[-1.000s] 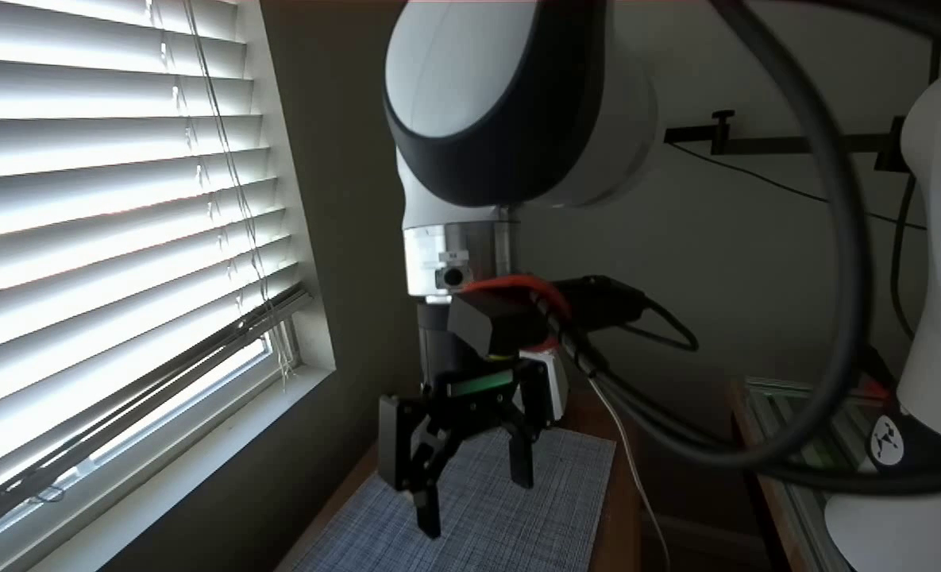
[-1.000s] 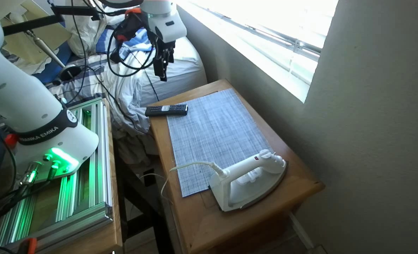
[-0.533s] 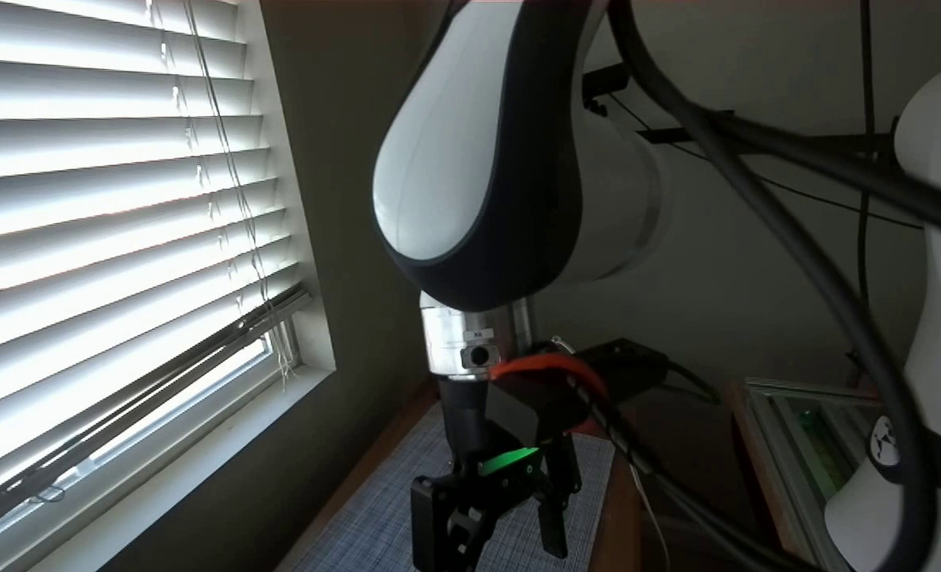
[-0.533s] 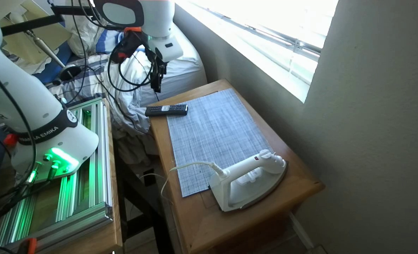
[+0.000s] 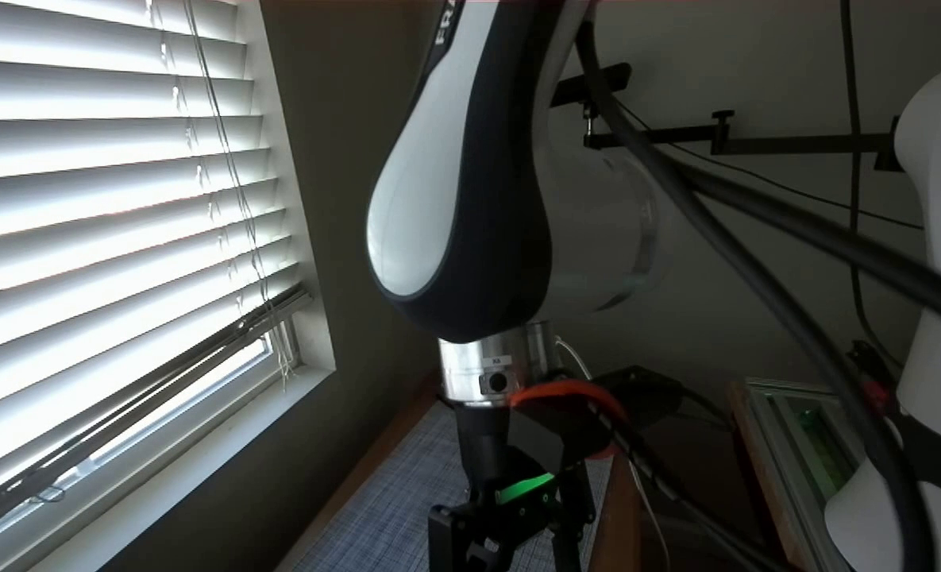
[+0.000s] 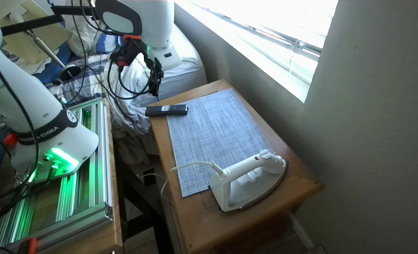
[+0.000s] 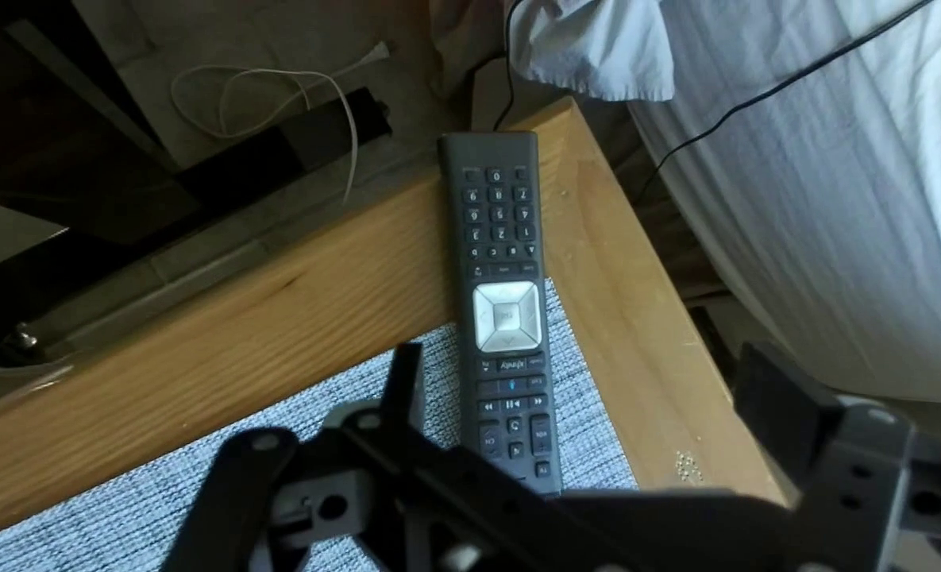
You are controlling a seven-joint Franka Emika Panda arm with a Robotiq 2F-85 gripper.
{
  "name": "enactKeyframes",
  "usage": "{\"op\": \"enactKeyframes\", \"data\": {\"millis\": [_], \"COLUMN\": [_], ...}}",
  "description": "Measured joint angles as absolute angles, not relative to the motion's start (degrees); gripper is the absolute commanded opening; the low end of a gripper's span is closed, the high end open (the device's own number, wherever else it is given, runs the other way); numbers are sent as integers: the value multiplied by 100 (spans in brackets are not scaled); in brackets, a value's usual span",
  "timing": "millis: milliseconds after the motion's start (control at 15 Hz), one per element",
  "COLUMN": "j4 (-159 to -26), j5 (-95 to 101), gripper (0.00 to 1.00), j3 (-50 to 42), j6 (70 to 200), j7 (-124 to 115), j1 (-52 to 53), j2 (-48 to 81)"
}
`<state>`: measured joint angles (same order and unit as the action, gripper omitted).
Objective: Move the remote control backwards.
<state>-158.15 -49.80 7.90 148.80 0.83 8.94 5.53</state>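
A black remote control (image 6: 173,110) with a silver pad lies across the far corner of a small wooden table (image 6: 201,225), partly on a grey-blue woven mat (image 6: 219,127). In the wrist view the remote (image 7: 508,373) runs lengthwise from the mat onto the bare wood edge; its near end is partly hidden by the gripper. My gripper (image 7: 595,401) is open, with its fingers wide apart and nothing between them. It hangs above and behind the remote in an exterior view (image 6: 155,91). It also shows at the bottom edge in an exterior view (image 5: 510,552), where the remote is not visible.
A white iron (image 6: 247,180) with a white cord stands at the near end of the table. A window with blinds (image 5: 113,183) and a wall run along one side. A bed (image 6: 184,74) lies behind. The robot base (image 6: 53,141) stands on a separate frame.
My arm and gripper have moved down toward the table, slightly toward the robot base. The gripper has stayed open. The remote, mat and iron have not moved.
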Motion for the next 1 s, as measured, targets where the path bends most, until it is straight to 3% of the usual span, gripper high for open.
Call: {"op": "enactKeyframes", "data": {"millis": [1000], "j4": [-15498], "j5": [-5992], "gripper": [100], "j3": [1224], "j6": [15493], "j7": [402], "j1": [992], "j2": [1835]}}
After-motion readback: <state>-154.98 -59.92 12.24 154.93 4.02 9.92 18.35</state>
